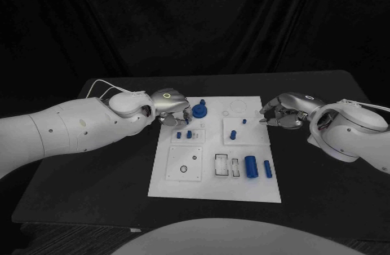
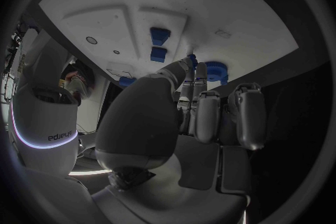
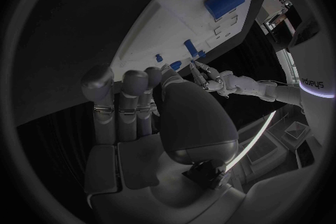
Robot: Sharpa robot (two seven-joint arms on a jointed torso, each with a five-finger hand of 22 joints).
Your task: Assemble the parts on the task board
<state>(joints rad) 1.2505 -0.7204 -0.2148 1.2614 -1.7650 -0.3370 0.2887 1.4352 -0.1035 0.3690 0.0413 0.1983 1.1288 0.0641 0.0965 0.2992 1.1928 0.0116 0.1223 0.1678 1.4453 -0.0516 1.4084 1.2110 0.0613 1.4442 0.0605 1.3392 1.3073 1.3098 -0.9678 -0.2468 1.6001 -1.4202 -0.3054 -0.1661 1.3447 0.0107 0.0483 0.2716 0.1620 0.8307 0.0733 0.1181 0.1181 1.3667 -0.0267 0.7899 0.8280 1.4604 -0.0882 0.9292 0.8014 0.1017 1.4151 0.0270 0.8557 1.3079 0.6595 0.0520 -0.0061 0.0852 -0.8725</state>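
Silver left hand [image 1: 172,109] touches a blue part [image 1: 200,110]; fingers partly curled.

Head camera looks down; wrist cameras sit close behind hands, sharing the task board [image 1: 213,176].

We hold our left hand [image 1: 169,107] and right hand [image 1: 282,113] far out, fingers curled inward, facing each other.
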